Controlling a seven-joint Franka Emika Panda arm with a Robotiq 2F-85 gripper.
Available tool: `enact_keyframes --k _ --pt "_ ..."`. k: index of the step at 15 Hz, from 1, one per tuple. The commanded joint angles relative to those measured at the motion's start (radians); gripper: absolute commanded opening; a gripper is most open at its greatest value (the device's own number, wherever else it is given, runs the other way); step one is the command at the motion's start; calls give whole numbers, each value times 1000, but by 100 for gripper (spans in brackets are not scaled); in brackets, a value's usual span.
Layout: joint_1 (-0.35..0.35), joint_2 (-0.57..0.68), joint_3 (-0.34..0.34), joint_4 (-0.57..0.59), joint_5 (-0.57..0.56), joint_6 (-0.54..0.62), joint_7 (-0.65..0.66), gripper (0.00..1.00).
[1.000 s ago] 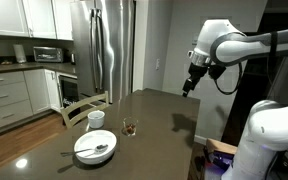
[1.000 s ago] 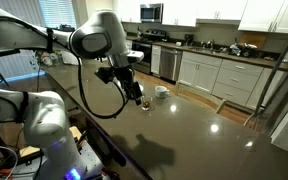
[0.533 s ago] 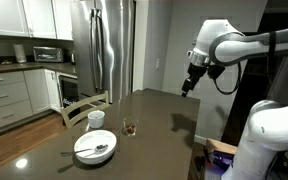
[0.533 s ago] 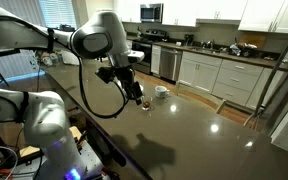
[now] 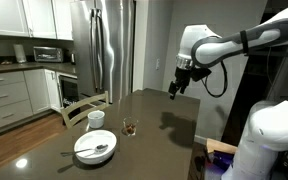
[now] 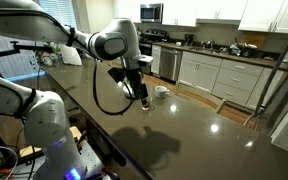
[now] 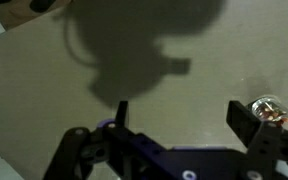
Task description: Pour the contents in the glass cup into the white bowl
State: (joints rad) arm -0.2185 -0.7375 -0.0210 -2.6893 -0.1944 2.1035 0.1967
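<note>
The pincer [image 5: 174, 89] hovers released and empty, the glass cup [image 5: 130, 127] standing apart, lower down.

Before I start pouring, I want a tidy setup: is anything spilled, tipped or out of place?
Nothing stands out: the glass cup and white mug stand upright, the white bowl sits flat holding its spoon, and no spill shows on the table.
</note>
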Motion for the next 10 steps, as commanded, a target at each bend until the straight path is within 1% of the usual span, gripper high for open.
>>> enact_keyframes --k 1,3,6,10 --pt "17 185 22 126 73 -10 100 100" --pt "22 256 24 185 121 -47 153 100" --pt "21 327 26 244 186 -89 256 100" --pt "14 379 25 285 253 -72 424 100"
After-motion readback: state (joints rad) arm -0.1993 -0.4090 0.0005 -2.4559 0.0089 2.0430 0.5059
